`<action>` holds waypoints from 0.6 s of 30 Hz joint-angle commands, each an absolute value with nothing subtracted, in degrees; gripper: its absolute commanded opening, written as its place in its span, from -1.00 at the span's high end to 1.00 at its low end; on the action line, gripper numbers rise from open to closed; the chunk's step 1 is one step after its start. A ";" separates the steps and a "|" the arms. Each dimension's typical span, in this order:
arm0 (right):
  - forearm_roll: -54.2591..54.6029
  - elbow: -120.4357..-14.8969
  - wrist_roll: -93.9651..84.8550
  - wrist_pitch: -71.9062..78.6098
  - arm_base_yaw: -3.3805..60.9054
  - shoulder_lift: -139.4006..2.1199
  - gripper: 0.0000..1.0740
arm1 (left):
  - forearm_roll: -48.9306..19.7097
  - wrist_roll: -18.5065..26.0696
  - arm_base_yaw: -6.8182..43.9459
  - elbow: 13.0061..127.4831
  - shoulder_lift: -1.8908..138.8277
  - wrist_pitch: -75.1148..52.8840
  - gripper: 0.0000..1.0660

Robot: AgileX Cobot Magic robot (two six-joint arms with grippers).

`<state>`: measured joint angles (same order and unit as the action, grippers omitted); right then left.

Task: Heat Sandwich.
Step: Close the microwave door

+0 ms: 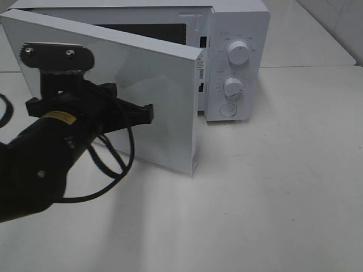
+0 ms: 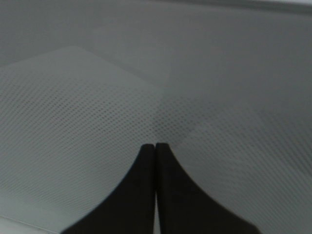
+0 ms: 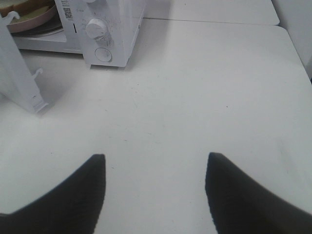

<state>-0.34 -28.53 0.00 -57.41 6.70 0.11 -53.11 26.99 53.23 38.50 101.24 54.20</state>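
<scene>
Jaws pressed together, the left gripper [image 2: 155, 147] noses the half-open door [image 1: 142, 79] of the microwave [image 1: 238, 34] at twelve o'clock on the table [image 1: 272, 198], with the sandwich [image 3: 24, 6] inside on its plate [image 3: 34, 23]. The right gripper [image 3: 156, 168] hangs spread and empty. The tips could skid off the slick panel, leaving the door unlatched.

Microwave [image 1: 238, 34] white all over, knobs [image 1: 238, 52] white with small grey tick marks round them. Door [image 1: 153, 107] white; its window [image 2: 87, 122] grey with a fine dotted mesh pattern. Bench [image 1: 272, 204] plain off-white. Left arm [image 1: 39, 164] black, yellow label [image 1: 59, 116], silver-grey bracket [image 1: 54, 54], black cable [image 1: 116, 170]. Left fingers [image 2: 136, 204] black, right fingers [image 3: 73, 195] black. Plate [image 3: 34, 22] pink, sandwich [image 3: 27, 6] tan-brown.
</scene>
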 commanded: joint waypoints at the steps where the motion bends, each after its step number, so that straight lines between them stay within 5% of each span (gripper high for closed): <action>1: -0.57 -28.42 0.40 -57.12 6.36 1.78 -0.12 | -57.47 29.74 54.95 43.09 103.71 55.23 1.00; 9: -0.57 -28.42 0.40 -57.12 6.36 1.78 -0.12 | -66.23 37.53 55.75 53.34 109.21 54.83 1.00; 18: -0.57 -28.42 0.40 -57.12 6.36 1.78 -0.12 | -67.49 38.90 55.81 60.85 113.33 55.18 1.00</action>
<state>-0.34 -28.53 0.00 -57.41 6.70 0.11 -66.98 38.50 55.35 58.84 112.07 54.32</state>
